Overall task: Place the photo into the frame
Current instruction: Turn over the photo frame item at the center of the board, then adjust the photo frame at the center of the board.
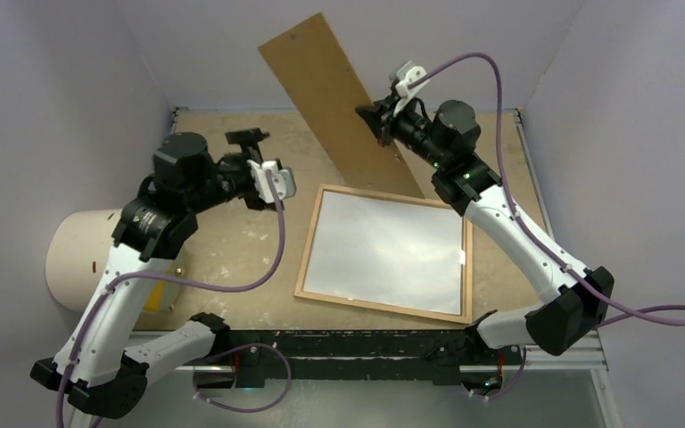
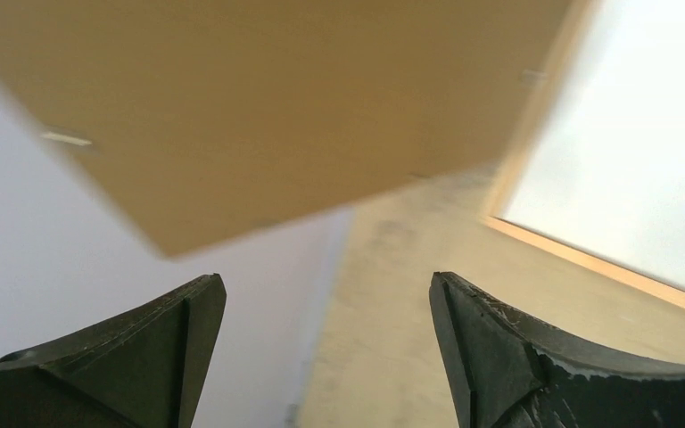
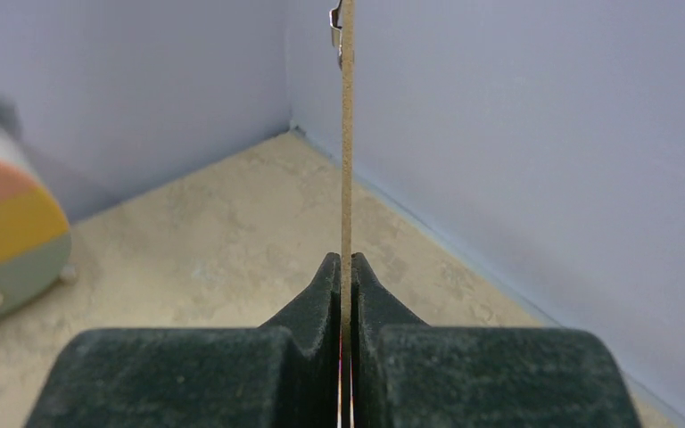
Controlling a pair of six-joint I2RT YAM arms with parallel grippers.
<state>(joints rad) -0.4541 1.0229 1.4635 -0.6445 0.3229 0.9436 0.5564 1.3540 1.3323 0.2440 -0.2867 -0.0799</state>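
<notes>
The light-wood frame (image 1: 309,241) lies flat on the table right of centre. Its inside (image 1: 383,250) is a pale reflective sheet; I cannot tell if that is bare glass or the photo's white back. No colour print shows. My right gripper (image 1: 380,125) is shut on the edge of the brown backing board (image 1: 330,98) and holds it tilted up above the frame's far side. The right wrist view shows the board edge-on (image 3: 347,134) between the closed jaws (image 3: 346,267). My left gripper (image 1: 248,138) is open and empty, left of the board; its view (image 2: 325,294) shows the board (image 2: 276,107) and the frame's edge (image 2: 589,263).
A cream cylinder (image 1: 80,259) hangs off the table's left side; its striped end shows in the right wrist view (image 3: 9,232). Lilac walls (image 1: 71,71) close in the table at the left, back and right.
</notes>
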